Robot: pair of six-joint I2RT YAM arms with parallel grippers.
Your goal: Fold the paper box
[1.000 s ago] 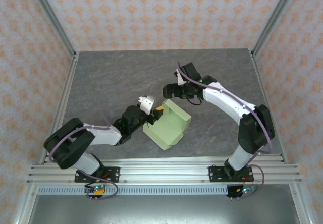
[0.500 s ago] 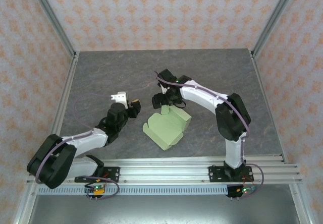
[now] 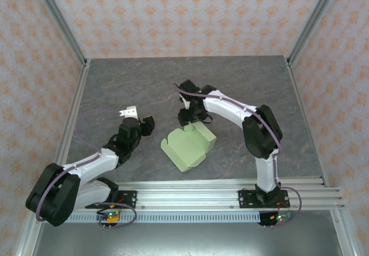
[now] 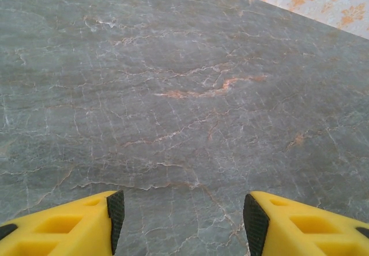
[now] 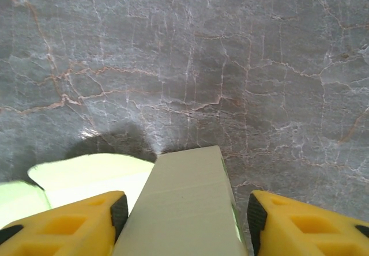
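- The paper box is pale green card and partly folded. It lies on the grey marble-pattern table, turned diagonally, with some of its sides raised.
- The right gripper is at the far edge of the paper box, just above the corner that points away from the arm bases.
- In the right wrist view, the yellow fingers of this gripper stand apart, one on each side of a raised card panel of the box.
- A thin strip of table shows between this panel and the finger on the right side of that view, so the panel is not clamped. On the other side the black pad is just beside the card. I cannot tell if it touches.
- Left of the panel in the same view, a lower and lighter part of the box lies flat.
- The left gripper is to the left of the paper box, near it but clearly apart from it, with bare table between them.
- In the left wrist view, the two yellow fingers of this gripper are spread. There is nothing between them and only the table surface is under them.
- The left arm lies low, from its base toward the left side of the box. The right arm bends from its base, around the right side of the box, to its far edge.
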